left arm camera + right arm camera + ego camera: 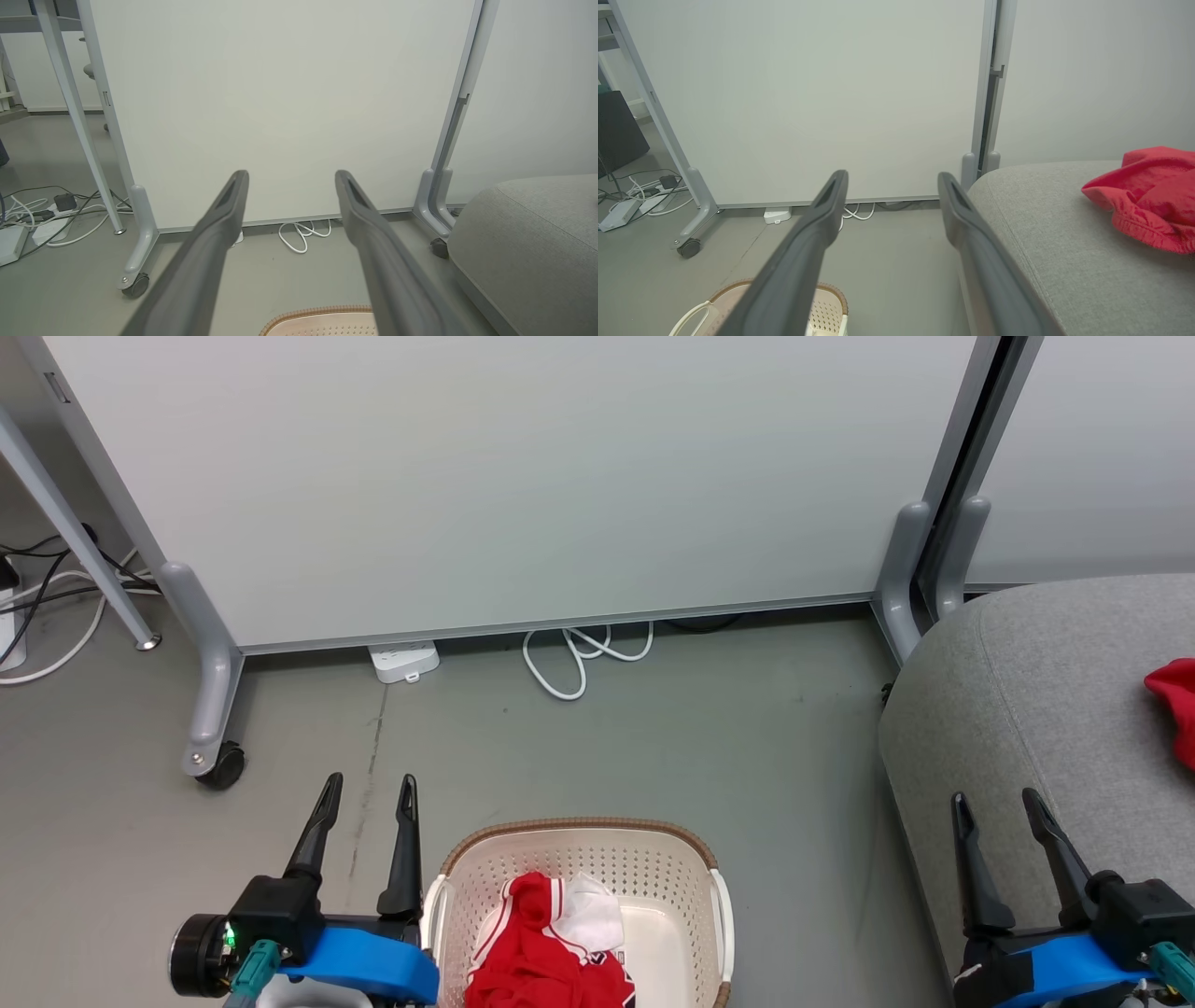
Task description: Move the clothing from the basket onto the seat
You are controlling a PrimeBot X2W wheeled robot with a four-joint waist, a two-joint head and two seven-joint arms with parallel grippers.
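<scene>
One garment [1176, 705] on the seat [1027, 691], our left tool [371, 779] and right tool [993, 796] gape empty; the basket's [579, 824] jersey [532, 952] likely comes next.

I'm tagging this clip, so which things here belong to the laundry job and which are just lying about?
Belongs to the job: red jersey, in the basket; plain red garment, on the grey seat; left gripper and right gripper, both open and empty.

Just lying about: white cable loop, power strip, partition panel, castor.
</scene>
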